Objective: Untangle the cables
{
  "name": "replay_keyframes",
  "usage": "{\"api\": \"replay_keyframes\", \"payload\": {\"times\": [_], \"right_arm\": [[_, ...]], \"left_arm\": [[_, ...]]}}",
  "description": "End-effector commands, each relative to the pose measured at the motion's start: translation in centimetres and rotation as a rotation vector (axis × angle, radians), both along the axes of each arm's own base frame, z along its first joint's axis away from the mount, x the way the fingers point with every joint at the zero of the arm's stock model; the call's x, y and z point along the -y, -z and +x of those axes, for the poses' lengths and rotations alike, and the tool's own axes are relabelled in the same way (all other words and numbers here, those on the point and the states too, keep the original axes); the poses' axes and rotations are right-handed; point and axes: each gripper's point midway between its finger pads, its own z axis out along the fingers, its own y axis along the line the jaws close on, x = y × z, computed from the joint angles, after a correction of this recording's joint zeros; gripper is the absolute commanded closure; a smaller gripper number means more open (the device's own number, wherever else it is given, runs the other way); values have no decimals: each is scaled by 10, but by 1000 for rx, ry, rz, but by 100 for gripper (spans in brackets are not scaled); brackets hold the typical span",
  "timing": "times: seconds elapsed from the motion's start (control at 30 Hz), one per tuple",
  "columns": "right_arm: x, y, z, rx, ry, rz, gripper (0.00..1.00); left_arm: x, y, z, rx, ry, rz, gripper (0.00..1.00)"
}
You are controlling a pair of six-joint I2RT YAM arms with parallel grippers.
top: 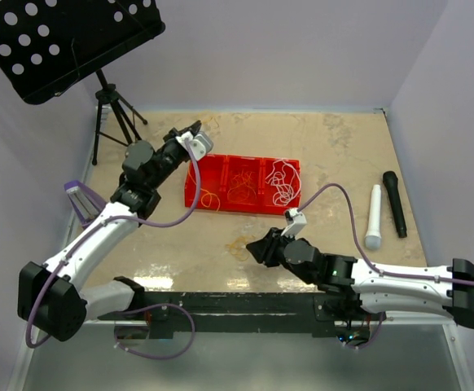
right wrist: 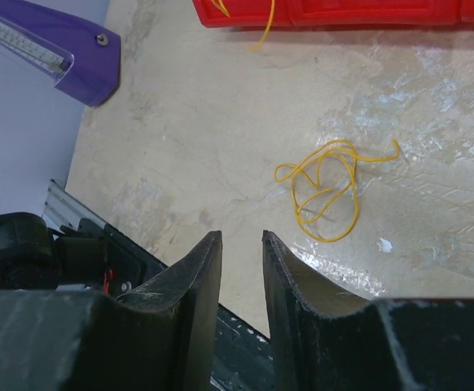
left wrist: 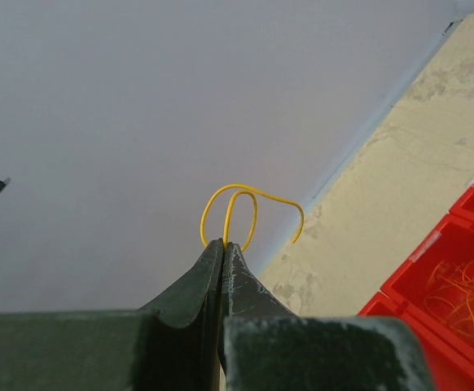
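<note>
The left gripper (left wrist: 223, 243) was positioned above the far-left part of the table (right wrist: 221, 147), beside the red tray (top: 245, 208). Its jaws were pressed together on a thin orange cable (left wrist: 239, 195). The cord was pinched at the very tips, with two loops and a free end curling beyond them.

The right gripper (right wrist: 241, 236) was held low near the table's front edge. Its jaws were set slightly apart, and nothing was gripped between them.

A second orange cable (right wrist: 325, 189) lay in a loose tangle on the table just ahead of the right gripper (clear of its fingers).

The red tray stood at mid-table. Orange cords (top: 239, 186) were seen in its left and middle compartments, and white cables (top: 283, 181) in the right one. One orange strand (right wrist: 263, 24) hung over the tray's near wall onto the table.

A white microphone (top: 375, 216) and a black microphone (top: 395, 204) lay side by side at the table's right.
</note>
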Motion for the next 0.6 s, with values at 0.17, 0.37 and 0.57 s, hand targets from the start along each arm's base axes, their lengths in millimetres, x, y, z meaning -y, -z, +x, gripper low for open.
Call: {"api": "replay_keyframes", "payload": {"times": [0.17,0.37,0.57], "right_arm": [[-5,-9,6,16,29,35,69],[-3,-8,5,15,32,37,69],[-1,-6,6,15,39,31,69]], "left_arm": [[-6,-67,11,157,-50,-84,100],[-5,-50,27,140,-84,-37,100],[-4,3,37,77,-99,55,100]]}}
